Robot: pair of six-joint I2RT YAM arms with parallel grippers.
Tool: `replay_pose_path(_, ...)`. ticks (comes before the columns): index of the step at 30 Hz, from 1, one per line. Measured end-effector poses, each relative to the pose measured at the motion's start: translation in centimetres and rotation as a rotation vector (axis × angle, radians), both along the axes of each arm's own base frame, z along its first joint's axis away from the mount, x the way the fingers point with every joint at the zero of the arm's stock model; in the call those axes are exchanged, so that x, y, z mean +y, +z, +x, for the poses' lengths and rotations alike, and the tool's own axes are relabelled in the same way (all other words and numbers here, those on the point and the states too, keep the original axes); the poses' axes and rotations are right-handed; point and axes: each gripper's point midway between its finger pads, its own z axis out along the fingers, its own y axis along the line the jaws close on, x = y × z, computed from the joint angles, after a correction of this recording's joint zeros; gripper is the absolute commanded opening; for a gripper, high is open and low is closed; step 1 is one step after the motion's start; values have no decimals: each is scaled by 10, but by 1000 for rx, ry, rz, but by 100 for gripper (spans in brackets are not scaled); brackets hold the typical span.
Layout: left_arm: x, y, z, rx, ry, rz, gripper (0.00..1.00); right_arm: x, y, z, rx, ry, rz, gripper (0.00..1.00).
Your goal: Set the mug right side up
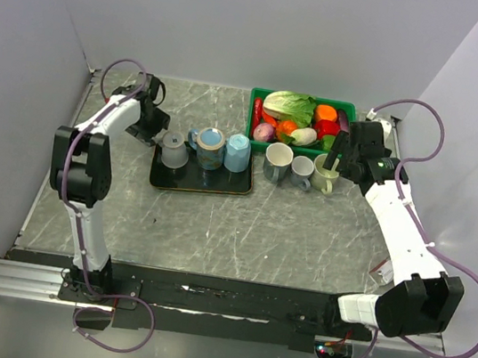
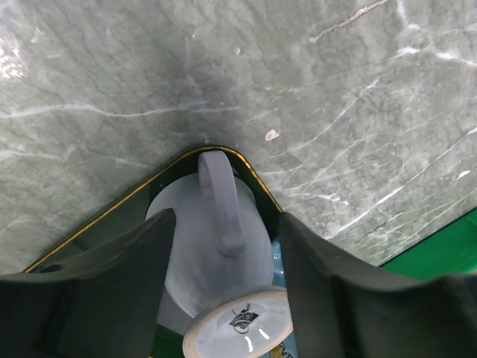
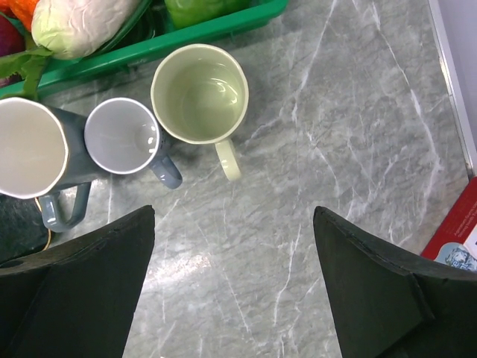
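Grey marble tabletop [image 1: 285,231], black tray [image 1: 207,182] towards its back. Upside down in the tray's corner, long axis vertical: pale mug [image 2: 201,283], right between the fingers of the left gripper [image 2: 227,224], handle centred in the gap. Merely flanking, not yet clamped. Right gripper [image 3: 235,216] spread wide, empty, well apart; left plainly nearer.

Mug [image 2: 216,257] between the left fingers [image 2: 112,287] looked matt grey ceramic. Fingers were matt black plastic. Tray [image 2: 112,212] beneath was glossy black. Table [image 2: 335,112] was smooth, polished marble-look. Cup [image 3: 200,93] ahead of the right fingers [image 3: 74,283] was glazed and glossy.
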Motion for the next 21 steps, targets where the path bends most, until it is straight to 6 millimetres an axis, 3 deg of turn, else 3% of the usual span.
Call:
replay_pose_path(8, -8, -20, 0, 40, -25, -36, 50, -1, 3, 0, -10, -2, 1, 92)
replay_pose_path(11, -9, -24, 1, 47, -29, -52, 42, -2, 6, -1, -23, -5, 4, 92)
replay_pose_path(17, -13, -28, 5, 40, -50, -81, 18, -5, 8, -3, -35, -11, 5, 91)
replay_pose_path(20, -17, -27, 5, 38, -74, -96, 2, -5, 8, -3, -37, -12, 6, 91)
replay_pose_path(21, -18, -27, 6, 35, -81, -99, 1, -5, 8, -3, -37, -12, 6, 91)
